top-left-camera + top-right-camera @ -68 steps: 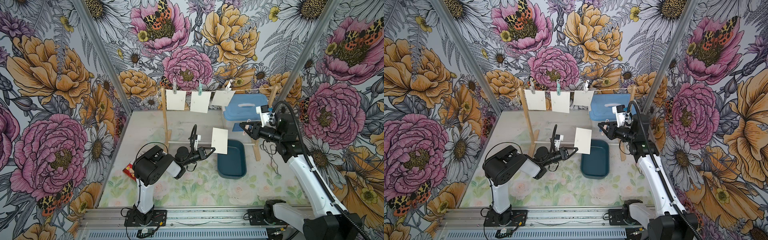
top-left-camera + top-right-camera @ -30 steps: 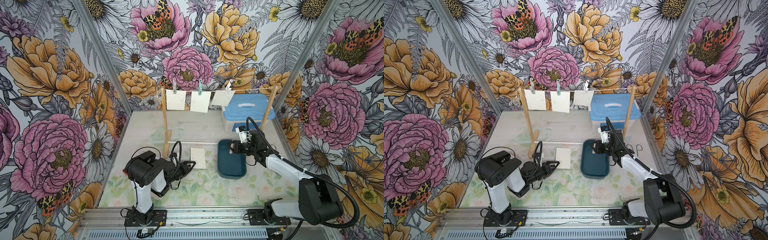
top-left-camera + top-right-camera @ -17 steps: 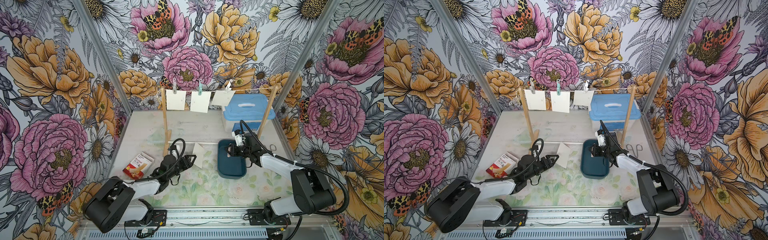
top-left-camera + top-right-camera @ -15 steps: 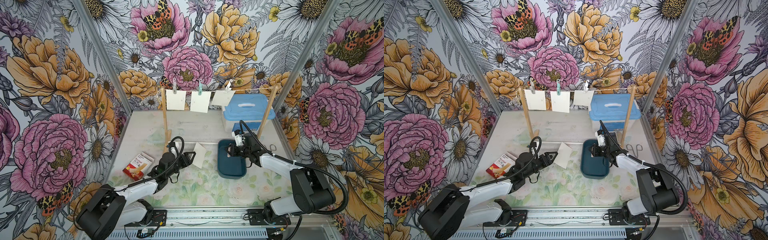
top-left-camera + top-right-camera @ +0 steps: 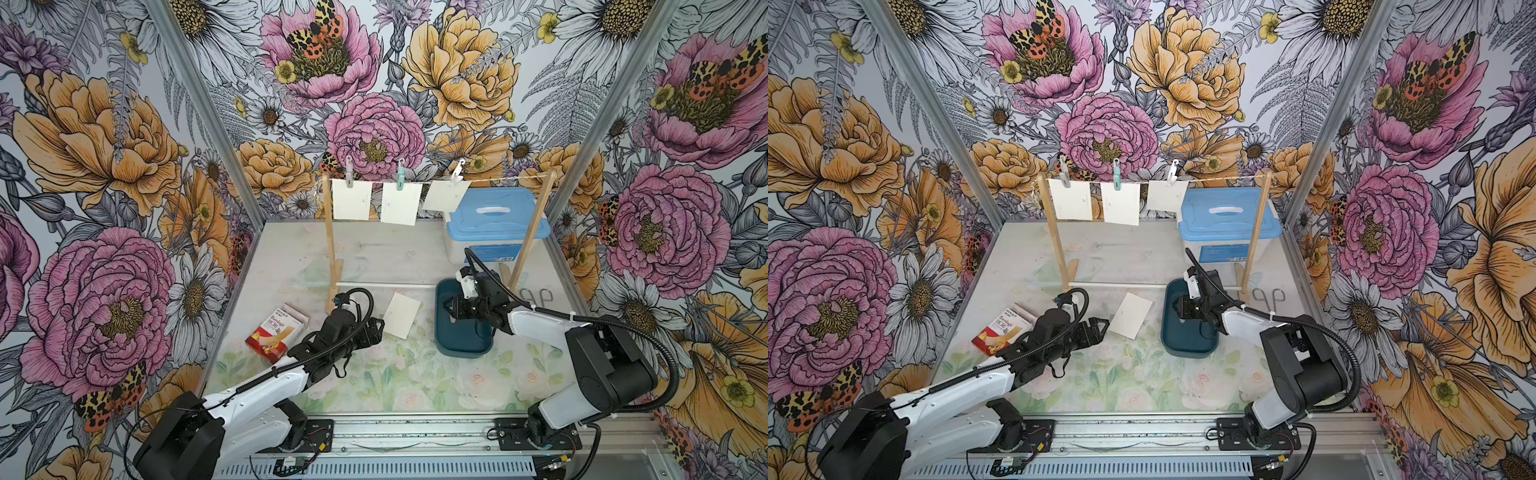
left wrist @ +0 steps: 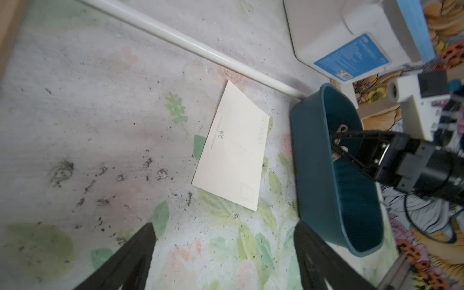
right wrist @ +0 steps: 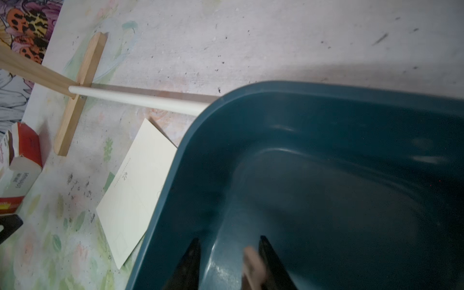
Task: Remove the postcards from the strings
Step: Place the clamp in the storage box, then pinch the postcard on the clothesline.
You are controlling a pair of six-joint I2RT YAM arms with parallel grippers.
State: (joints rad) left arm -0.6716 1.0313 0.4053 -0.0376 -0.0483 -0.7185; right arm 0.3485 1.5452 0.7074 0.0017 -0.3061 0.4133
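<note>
one postcard (image 5: 401, 315) down, three pegged up
left gripper (image 6: 223, 226), splayed wide & empty, sits near the postcard lying flat on the table (image 5: 374, 253) beside a teal bin (image 5: 463, 352); three postcards (image 5: 401, 203) hang from the string (image 5: 505, 179). right gripper (image 7: 228, 241), jaws parted, is over the bin w/ a blurred peg (image 7: 251, 261) between them.

Blurred pale object (image 7: 251, 261) at right claw (image 7: 229, 240), marks on hanging postcards (image 5: 351, 199) too small
</note>
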